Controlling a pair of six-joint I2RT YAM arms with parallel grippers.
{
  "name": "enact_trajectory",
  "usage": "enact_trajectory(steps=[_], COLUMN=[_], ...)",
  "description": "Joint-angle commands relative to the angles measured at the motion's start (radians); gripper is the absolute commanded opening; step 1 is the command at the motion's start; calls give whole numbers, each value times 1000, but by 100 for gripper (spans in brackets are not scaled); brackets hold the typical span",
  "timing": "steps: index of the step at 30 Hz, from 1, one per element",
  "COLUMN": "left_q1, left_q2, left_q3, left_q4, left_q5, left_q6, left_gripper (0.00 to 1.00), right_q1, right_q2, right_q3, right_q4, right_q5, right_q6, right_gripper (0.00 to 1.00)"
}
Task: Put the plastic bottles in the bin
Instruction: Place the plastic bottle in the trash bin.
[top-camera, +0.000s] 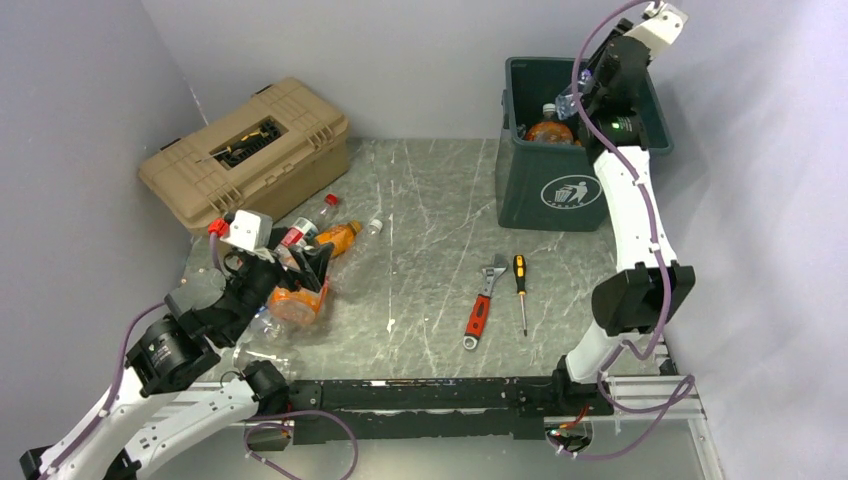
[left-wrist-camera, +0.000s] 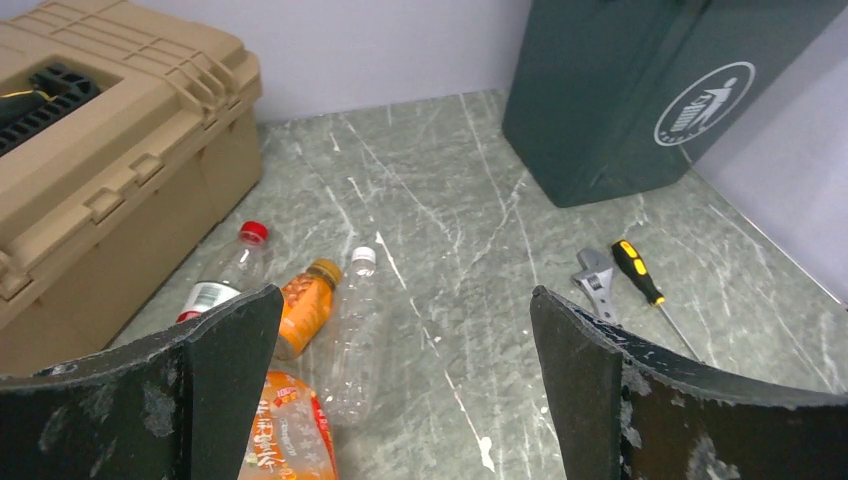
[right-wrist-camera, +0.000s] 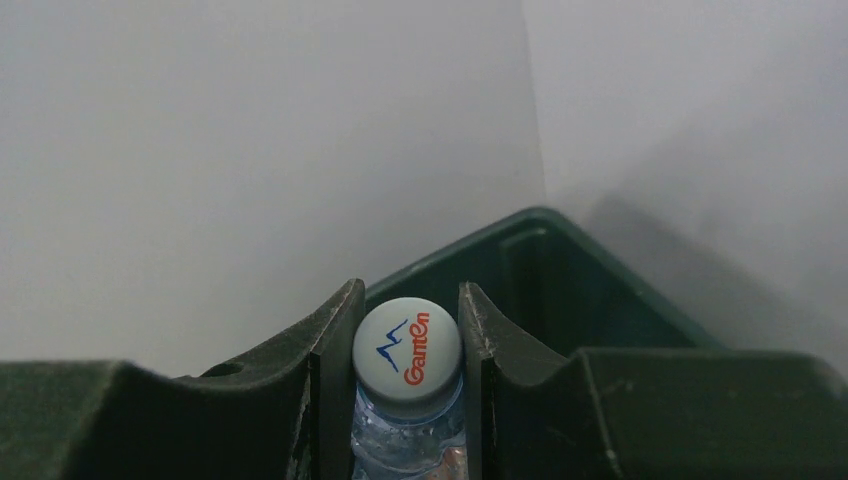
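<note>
Right hand (right-wrist-camera: 407, 302): we found it clenched on the held bottle (right-wrist-camera: 407, 365), one finger either side of the grey cap and neck.
Held bottle, position: above the open top of the bin (top-camera: 560, 190), which stood at the far right corner of the tabletop (top-camera: 430, 250); not yet let go.
Bin contents: one orange bottle (top-camera: 550, 132) showed inside; the rest we could not see.
Left hand (left-wrist-camera: 405, 300): released, jaws wide, grasping nothing, high over the loose bottles (left-wrist-camera: 355, 340) near the left edge.
Loose bottles, condition: lying on their sides, several crushed, some touching one another.
Handling, our judgement: they looked empty and thin-walled, so light; the bodies would give under a squeeze, and the smooth plastic could slide or roll.
Where to take hold, our judgement: the neck just under the cap, the stiffest part; on a crushed body, across its flattened width.
Not for the bin: toolbox (top-camera: 245, 150), wrench (top-camera: 483, 300), screwdriver (top-camera: 520, 290).
</note>
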Motion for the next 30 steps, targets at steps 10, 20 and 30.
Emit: enact_trajectory(steps=[10,20,30], left_q1=[0,1,1], left_q2=[-11,-18,28], left_q3=[-32,-58,-75], left_q4=[4,11,19], left_q5=[-188,-203,-320], left_q6=[39,6,-32], left_gripper=[99,99,99], right_q1=[-8,52,405], right_q2=[62,-220,-639], right_q3=[-21,-235,-683], right_q4=[-103,147,286], right_q5=[-116,-247,-500], right_q6=[103,94,230], right_gripper=[72,84,84])
